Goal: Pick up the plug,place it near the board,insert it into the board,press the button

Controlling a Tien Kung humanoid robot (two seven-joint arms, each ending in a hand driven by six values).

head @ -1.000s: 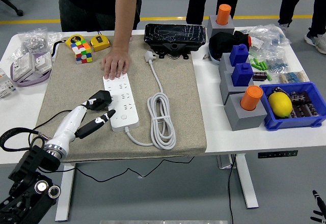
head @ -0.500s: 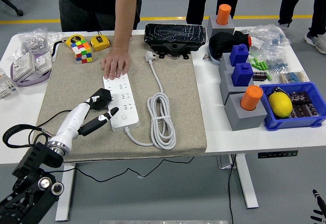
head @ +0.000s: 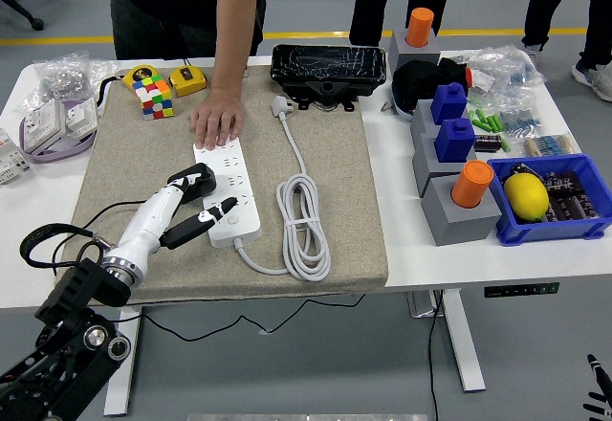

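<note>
beige mat (head: 124, 167) on white table (head: 459, 249); grey floor (head: 535, 344), yellow line (head: 316, 34)

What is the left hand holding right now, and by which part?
The left hand holds the black plug, gripping its body at the power strip's left edge. A person's hand presses down the strip's far end.

We saw a white table (head: 435, 249) carrying a beige mat (head: 344, 201) across its middle. Left of the mat lay clear bags of small parts (head: 59, 115). To the right stood grey blocks (head: 457, 215) and a blue bin (head: 555, 225).
</note>
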